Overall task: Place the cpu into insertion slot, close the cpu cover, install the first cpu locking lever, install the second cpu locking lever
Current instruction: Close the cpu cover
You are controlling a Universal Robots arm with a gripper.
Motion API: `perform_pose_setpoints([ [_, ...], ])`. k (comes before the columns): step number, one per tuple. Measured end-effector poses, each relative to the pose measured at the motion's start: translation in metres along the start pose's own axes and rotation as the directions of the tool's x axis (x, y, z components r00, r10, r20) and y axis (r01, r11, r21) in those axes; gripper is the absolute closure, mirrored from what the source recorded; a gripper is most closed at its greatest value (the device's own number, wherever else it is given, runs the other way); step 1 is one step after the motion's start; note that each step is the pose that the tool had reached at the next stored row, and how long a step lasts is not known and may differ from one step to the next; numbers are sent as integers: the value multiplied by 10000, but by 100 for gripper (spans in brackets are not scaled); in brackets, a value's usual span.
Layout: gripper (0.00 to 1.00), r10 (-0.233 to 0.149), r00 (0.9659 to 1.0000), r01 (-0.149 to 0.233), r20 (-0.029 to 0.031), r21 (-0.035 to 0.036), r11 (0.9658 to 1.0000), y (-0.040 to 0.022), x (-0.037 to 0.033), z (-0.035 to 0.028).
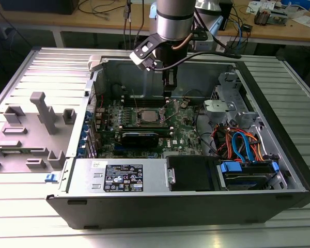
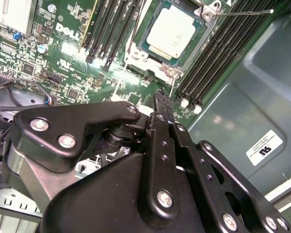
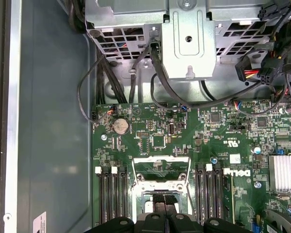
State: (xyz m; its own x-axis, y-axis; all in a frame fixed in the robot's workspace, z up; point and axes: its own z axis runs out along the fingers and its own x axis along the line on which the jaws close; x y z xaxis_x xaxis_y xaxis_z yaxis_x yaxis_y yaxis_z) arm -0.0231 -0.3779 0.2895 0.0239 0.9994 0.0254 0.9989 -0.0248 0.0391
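The cpu (image 2: 170, 30), a small square chip with a dull silver top, lies flat in the insertion slot (image 2: 148, 44) on the green motherboard (image 1: 183, 124). The cpu cover (image 2: 136, 56), a thin grey metal frame, appears to stand open beside the chip. A thin wire locking lever (image 2: 242, 12) sticks out from one corner of the socket, across the black memory slots. My gripper (image 1: 168, 92) hangs just above the board beside the socket, on the exterior view's right of the chip (image 1: 146, 115). Its black fingertips (image 3: 157, 198) are pressed together with nothing between them.
The open computer case (image 1: 279, 103) walls in the board. A grey drive cage (image 3: 189, 43) and black cables (image 3: 155, 77) stand on the exterior view's right of the socket. Orange and blue cables (image 1: 237, 144) lie at the exterior view's right. A grey fixture plate (image 1: 31, 129) sits outside the case.
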Motion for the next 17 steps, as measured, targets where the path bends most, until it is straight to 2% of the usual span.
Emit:
perform_pose_setpoints([
  [17,89,1,10000,-1,0,0,10000,43,1,2],
])
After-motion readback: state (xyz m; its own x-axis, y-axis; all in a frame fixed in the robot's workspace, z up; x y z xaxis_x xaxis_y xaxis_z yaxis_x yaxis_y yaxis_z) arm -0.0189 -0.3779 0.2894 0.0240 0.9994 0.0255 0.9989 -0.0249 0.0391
